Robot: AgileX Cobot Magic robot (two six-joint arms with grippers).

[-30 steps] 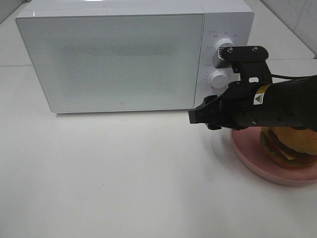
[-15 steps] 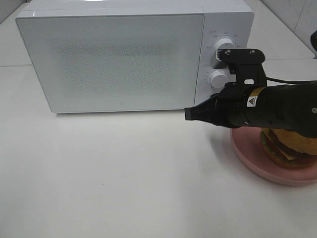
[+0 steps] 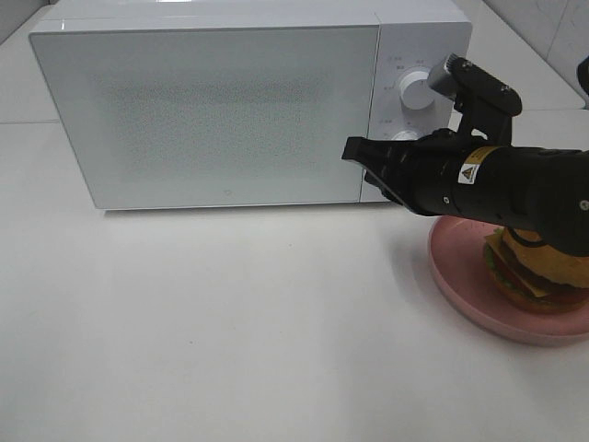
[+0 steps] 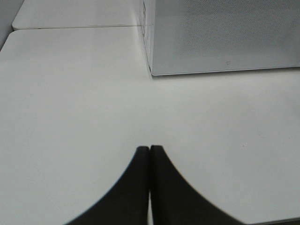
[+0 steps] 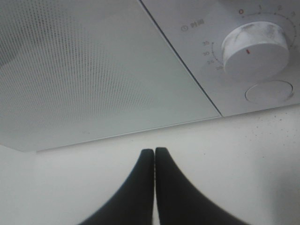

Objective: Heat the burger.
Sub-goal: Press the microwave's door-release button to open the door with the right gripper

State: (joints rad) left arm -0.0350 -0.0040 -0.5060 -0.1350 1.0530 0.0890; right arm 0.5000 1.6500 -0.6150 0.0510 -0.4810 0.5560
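The right tool [image 3: 353,148] is hovering pinched fully together, gripping nothing, close to the microwave [image 3: 212,110] door's right edge. The burger [image 3: 538,276] is sitting on the pink plate [image 3: 454,279] on the bench [image 3: 230,350], partly under that arm. The left tool [image 4: 150,150] is hanging pressed together too, empty.

A white microwave oven [image 3: 230,18] is sitting at the back of the pale surface [image 3: 230,322], its speckled door [image 3: 212,115] standing closed. On the control panel [image 3: 398,41] right of the door, an upper knob [image 3: 414,92] is sitting above a lower knob [image 3: 402,138]. Close up, the lower knob is showing a red mark, with a round button [image 5: 269,91] lying just beneath. A pink plate [image 3: 456,276] is resting on the surface near the oven's right front corner.
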